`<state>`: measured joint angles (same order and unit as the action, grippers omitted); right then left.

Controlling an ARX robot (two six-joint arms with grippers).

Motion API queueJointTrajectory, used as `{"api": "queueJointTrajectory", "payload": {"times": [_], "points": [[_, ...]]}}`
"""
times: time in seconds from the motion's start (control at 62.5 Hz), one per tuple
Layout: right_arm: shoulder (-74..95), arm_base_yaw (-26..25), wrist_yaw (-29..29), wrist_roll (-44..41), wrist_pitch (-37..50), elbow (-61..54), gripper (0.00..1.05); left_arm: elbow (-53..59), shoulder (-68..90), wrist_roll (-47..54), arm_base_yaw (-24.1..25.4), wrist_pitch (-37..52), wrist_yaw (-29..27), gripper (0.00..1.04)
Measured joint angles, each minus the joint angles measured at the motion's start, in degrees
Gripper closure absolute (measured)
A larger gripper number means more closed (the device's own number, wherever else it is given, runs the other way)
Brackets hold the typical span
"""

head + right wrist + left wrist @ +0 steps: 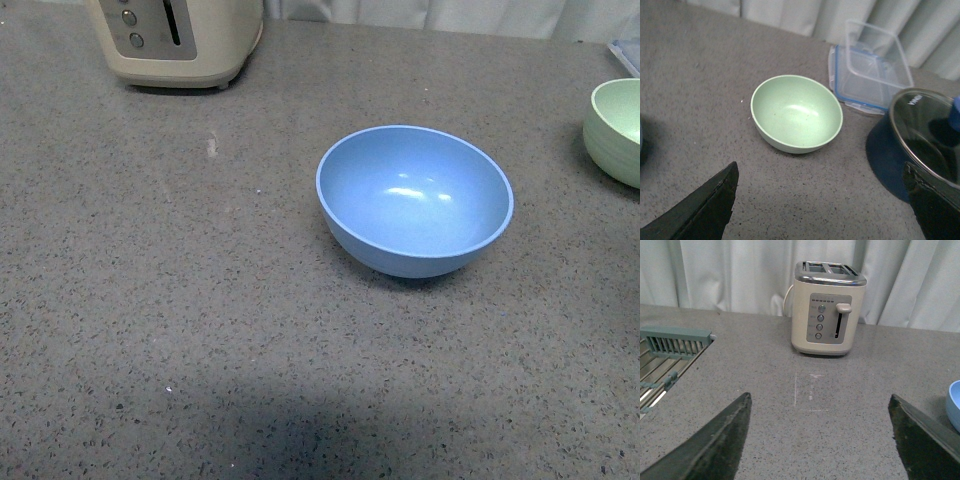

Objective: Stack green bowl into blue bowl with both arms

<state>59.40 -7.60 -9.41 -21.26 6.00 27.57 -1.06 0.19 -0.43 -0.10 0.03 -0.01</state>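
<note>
**A:** Grey speckled desk (pixel 150 300), pale curtain (pixel 730 275) at the back. How do the jaws stand?

**B:** The left jaws are spread wide, both dark tips over bare desk, nothing between them. The right jaws are spread wide too, and they grip nothing.

**A:** And the green bowl?

**B:** The green bowl (pixel 796 114) sits upright and empty on the desk just ahead of the right jaws, untouched by them. The front view's right edge cuts it off.

**A:** The blue bowl?

**B:** The blue bowl (pixel 415 200) stands upright and empty near the middle of the desk, well apart from the green one. The left wrist view catches only a sliver of it.

**A:** Anything around them?

**B:** A cream toaster (pixel 827 307) stands ahead of the left jaws, near the curtain, with a slatted rack (pixel 670 345) off to one side. Beyond the green bowl lies a clear lidded box (pixel 870 67), and beside it a dark blue pot (pixel 885 155) under a glass lid.
</note>
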Motion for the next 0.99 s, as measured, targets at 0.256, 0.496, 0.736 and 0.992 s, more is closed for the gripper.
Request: {"api": "queueJointTrajectory", "payload": {"times": [0.256,0.496,0.736,0.992], "points": [[20.33,-0.87,-2.71,-13.29,-1.75,12.74,0.09,0.00,0.00,0.15,0.00,0.00,0.02,0.06],[30.67,0.35,-5.86,-19.26,-3.85,17.33,0.09,0.00,0.00,0.15,0.00,0.00,0.02,0.06],[38.86,1.44,-5.97,-21.81,-2.38,21.35,0.09,0.00,0.00,0.15,0.00,0.00,0.02,0.06],[44.98,1.57,-5.09,-21.75,-1.86,26.75,0.26,0.00,0.00,0.15,0.00,0.00,0.02,0.06]]}}
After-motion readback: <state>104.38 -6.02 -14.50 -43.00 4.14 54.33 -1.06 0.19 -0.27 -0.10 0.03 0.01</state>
